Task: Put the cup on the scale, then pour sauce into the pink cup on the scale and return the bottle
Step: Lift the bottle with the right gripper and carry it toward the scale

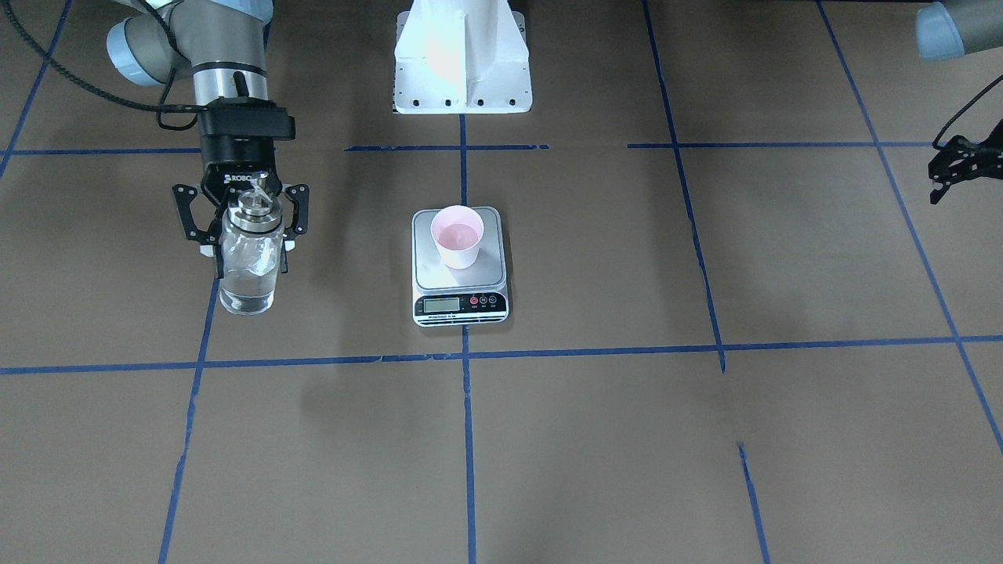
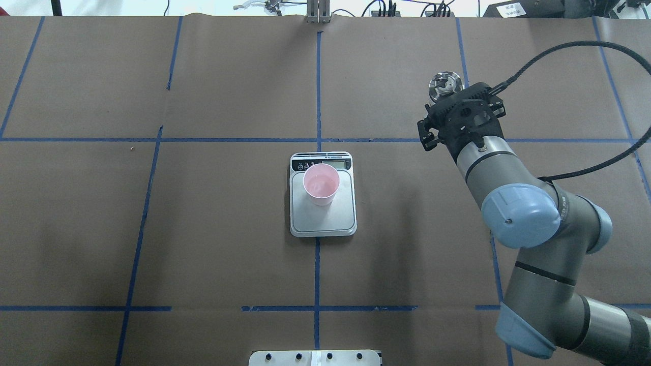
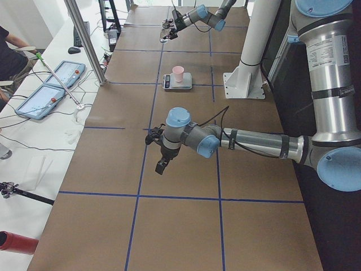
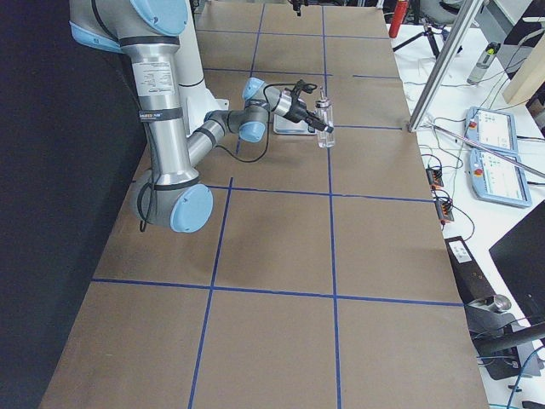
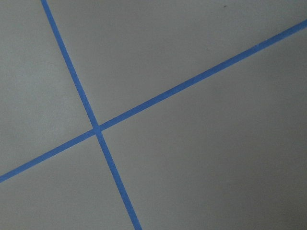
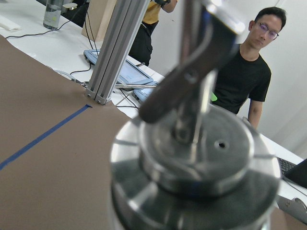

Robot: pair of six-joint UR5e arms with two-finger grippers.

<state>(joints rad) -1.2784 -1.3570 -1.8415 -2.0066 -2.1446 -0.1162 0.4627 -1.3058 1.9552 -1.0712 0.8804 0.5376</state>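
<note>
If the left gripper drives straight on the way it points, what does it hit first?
The table: the left gripper points down at bare brown paper near a tape cross, with nothing between. How far off it is remains unclear.

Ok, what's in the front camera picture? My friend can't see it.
The right gripper, at the picture's left, holds a clear glass bottle upright. In the middle, a small pink cup stands on a silver kitchen scale, on a brown table marked with blue tape lines.
</note>
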